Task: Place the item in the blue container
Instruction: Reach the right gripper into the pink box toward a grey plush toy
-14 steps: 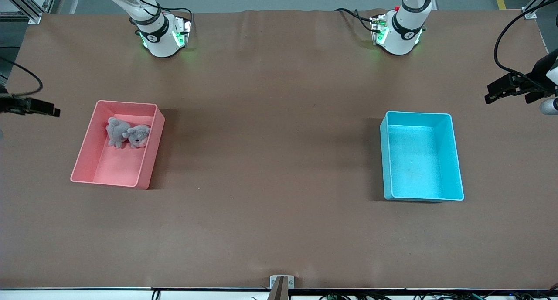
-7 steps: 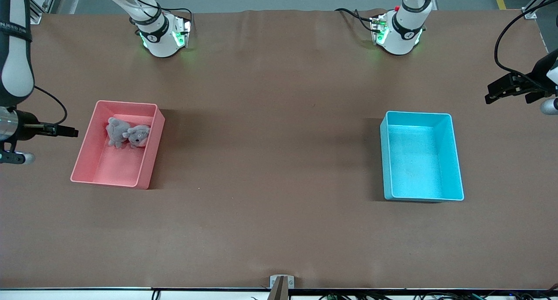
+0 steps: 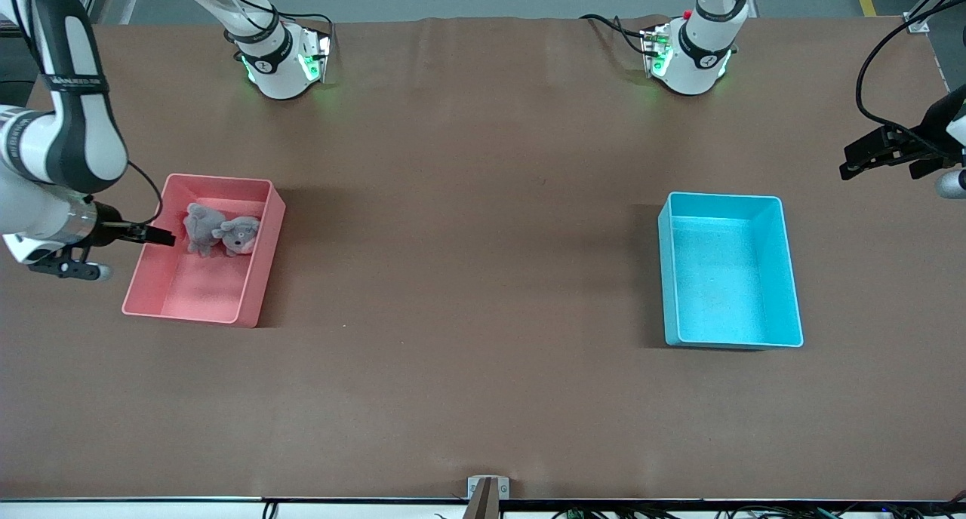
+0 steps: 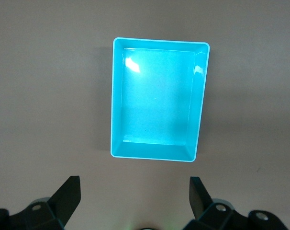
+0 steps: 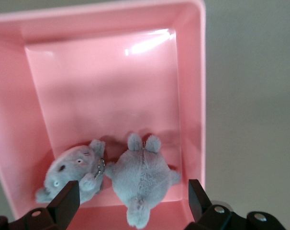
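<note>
**Reaching for the plush in the pink bin**

The blue container [image 3: 729, 271] sits empty toward the left arm's end of the counter [image 3: 468, 277]. The right gripper [image 3: 155, 236], fingers wide, hangs over the pink bin [image 3: 256, 277] rim beside two grey plush toys [image 3: 221, 231]; it should centre over one toy before descending. The left gripper [image 3: 868, 157] waits, fingers wide.

Even overhead light, soft shadows, glare inside pink bin [image 5: 145, 45].
</note>
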Tool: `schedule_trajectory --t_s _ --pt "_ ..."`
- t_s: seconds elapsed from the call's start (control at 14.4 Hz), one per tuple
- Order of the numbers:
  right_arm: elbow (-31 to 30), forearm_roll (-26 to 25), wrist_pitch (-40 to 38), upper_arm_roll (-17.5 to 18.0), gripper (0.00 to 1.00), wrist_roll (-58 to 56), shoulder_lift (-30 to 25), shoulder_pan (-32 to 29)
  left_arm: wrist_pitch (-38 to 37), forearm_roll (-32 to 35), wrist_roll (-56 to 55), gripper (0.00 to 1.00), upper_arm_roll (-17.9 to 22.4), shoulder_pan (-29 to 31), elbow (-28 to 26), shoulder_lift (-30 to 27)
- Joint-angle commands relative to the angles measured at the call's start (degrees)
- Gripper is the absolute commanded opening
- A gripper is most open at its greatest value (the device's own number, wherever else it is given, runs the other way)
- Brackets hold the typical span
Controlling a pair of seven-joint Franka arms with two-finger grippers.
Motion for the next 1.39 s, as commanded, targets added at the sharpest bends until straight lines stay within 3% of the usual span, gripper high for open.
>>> schedule_trajectory --t_s 0.0,0.49,1.32 --pt "-9.5 0.6 7.4 0.7 1.0 1.8 -4.1 -0.7 0.1 -0.1 0.5 1.0 -0.1 0.1 0.3 -0.4" --pt "-17.0 0.6 19.4 0.7 1.0 5.8 -2.5 -0.9 0.1 -0.3 0.4 1.0 -0.2 0.2 0.3 -0.4" --pt "-17.6 2.1 22.6 0.7 1.0 9.0 4.5 -1.0 0.1 -0.3 0.4 1.0 -0.1 0.1 0.3 -0.4"
